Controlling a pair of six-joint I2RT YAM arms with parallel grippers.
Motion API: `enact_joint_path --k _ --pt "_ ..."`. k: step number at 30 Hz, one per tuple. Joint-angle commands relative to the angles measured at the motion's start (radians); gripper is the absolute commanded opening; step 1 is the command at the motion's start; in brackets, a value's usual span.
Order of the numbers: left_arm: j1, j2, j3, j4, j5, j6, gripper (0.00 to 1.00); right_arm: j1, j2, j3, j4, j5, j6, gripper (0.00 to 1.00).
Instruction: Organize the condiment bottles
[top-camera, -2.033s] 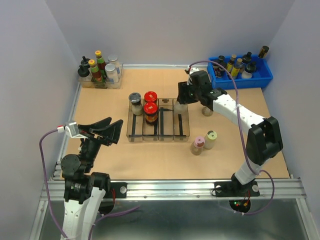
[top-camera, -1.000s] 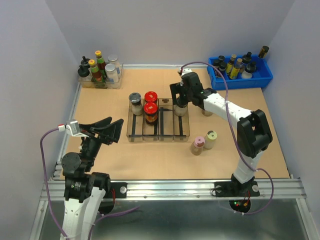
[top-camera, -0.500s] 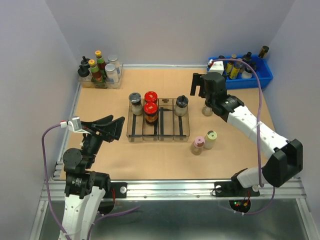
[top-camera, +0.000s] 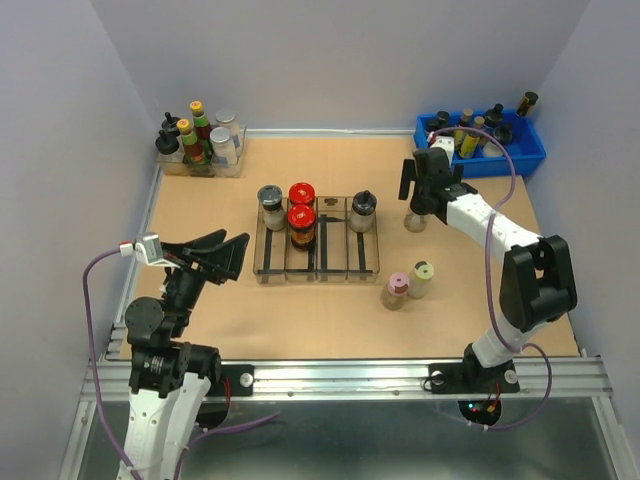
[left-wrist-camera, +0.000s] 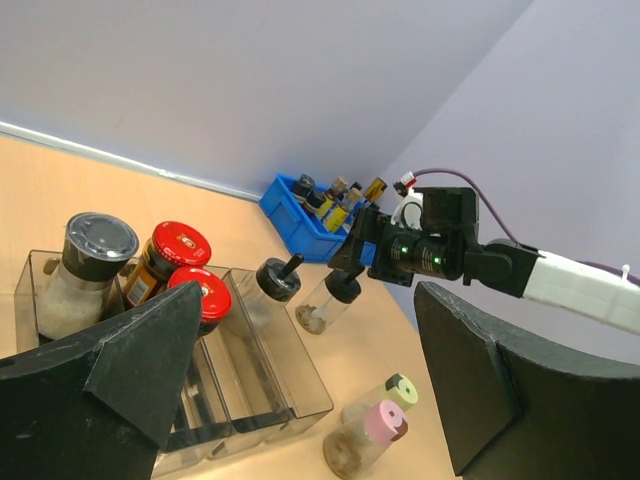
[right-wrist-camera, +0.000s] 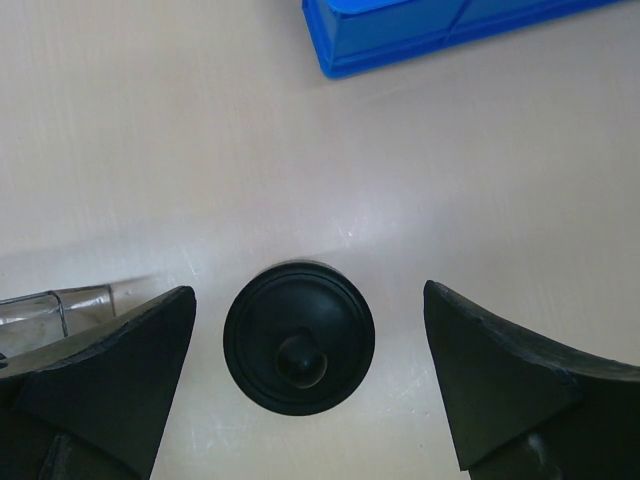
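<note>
A clear rack (top-camera: 317, 262) in the middle holds a grey-lidded jar (top-camera: 270, 205), two red-lidded jars (top-camera: 301, 193) (top-camera: 301, 222) and a black-knob jar (top-camera: 362, 210) in its rightmost slot. A second black-knob jar (top-camera: 413, 219) (right-wrist-camera: 298, 336) stands on the table right of the rack. My right gripper (top-camera: 421, 186) (right-wrist-camera: 307, 300) hovers open directly above it, a finger on each side, apart from the cap. The pink-capped jar (top-camera: 397, 290) (left-wrist-camera: 383, 422) and yellow-capped jar (top-camera: 421, 278) (left-wrist-camera: 400, 388) stand together in front. My left gripper (top-camera: 208, 260) (left-wrist-camera: 305, 330) is open and empty at the near left.
A blue bin (top-camera: 503, 155) (right-wrist-camera: 450, 30) of slim dark bottles sits at the back right, just beyond the right gripper. A clear tub (top-camera: 232, 164) of taller bottles stands in the back left corner. The rack's corner (right-wrist-camera: 60, 300) shows left of the right gripper.
The right gripper let go of a black-knob jar in the rack's rightmost slot. It then swung right and now sits over the other black-knob jar. The left arm is still.
</note>
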Motion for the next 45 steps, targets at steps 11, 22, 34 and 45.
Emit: enact_joint_path --k 11,22,34,45 --pt "-0.001 -0.031 0.005 0.025 0.014 0.019 0.99 -0.046 0.06 -0.011 0.053 -0.104 0.064 0.62" --pt "-0.001 -0.051 0.01 0.003 0.003 0.022 0.99 -0.05 -0.134 -0.061 0.046 -0.098 0.085 0.0" --pt "-0.001 -0.058 0.002 0.003 -0.006 0.02 0.99 -0.043 -0.417 -0.161 0.001 -0.61 0.105 0.0" --pt "-0.001 -0.058 -0.007 0.016 -0.002 0.011 0.99 0.182 -0.397 -0.123 0.003 -0.684 0.058 0.0"
